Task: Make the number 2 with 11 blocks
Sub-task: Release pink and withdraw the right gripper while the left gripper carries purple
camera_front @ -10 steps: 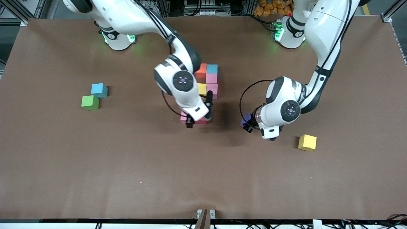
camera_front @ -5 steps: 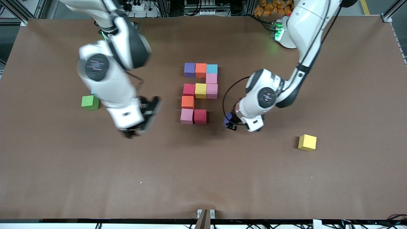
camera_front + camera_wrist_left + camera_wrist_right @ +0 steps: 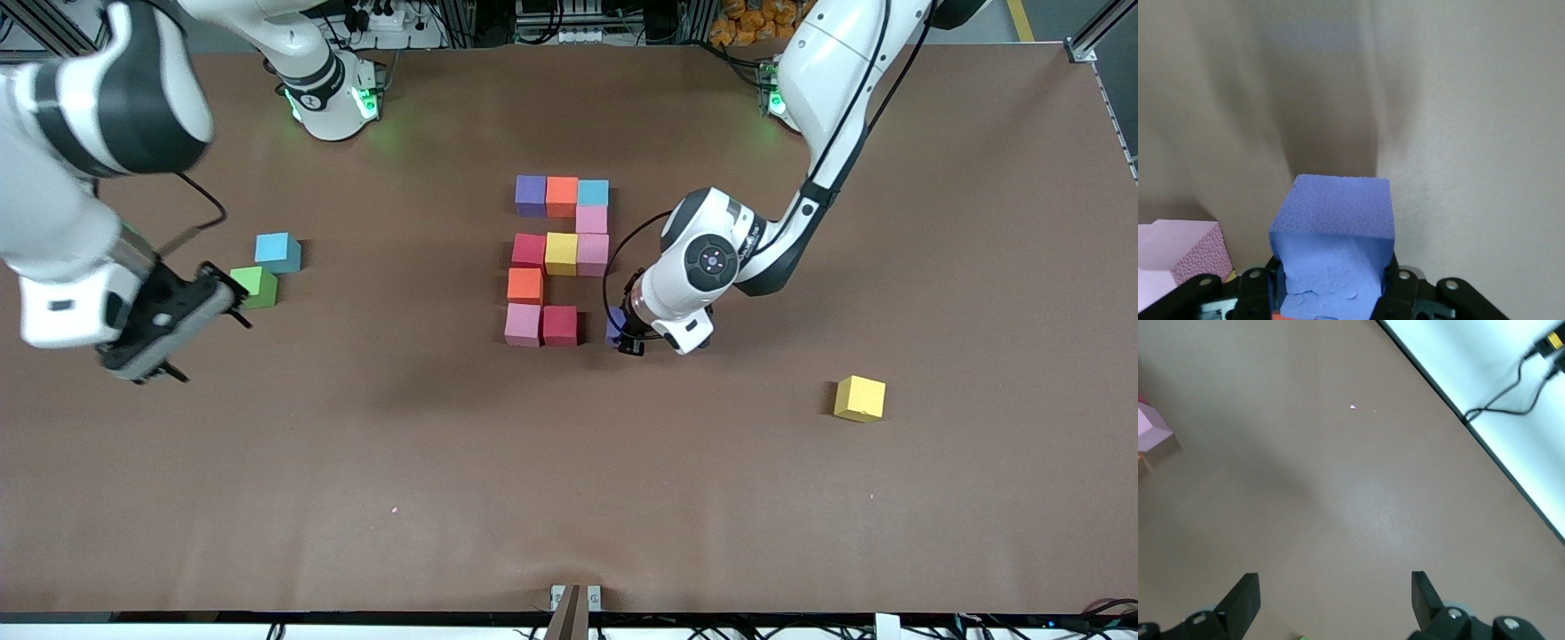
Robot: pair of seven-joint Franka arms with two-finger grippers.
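Ten cubes lie in a blocky figure mid-table: purple [image 3: 531, 196], orange [image 3: 561, 196] and light blue [image 3: 593, 192] in the row farthest from the front camera, pink [image 3: 591, 219] under it, then red [image 3: 528, 250], yellow [image 3: 561, 252], pink [image 3: 593, 253], then orange [image 3: 524, 284], then pink [image 3: 522, 324] and red [image 3: 560, 324] nearest. My left gripper [image 3: 623, 336] is shut on a second purple cube [image 3: 613, 322] [image 3: 1335, 233], low beside that red cube, a small gap apart. My right gripper [image 3: 206, 342] [image 3: 1335, 600] is open and empty, over bare table near the green cube [image 3: 255, 286].
A spare light blue cube [image 3: 277, 252] touches the green cube toward the right arm's end. A spare yellow cube [image 3: 860, 397] lies toward the left arm's end, nearer the front camera. A pink cube [image 3: 1178, 257] shows beside the held cube in the left wrist view.
My right arm has swung away from the figure to its own end of the table, uncovering it. My left gripper has carried the purple cube toward the red cube in the nearest row.
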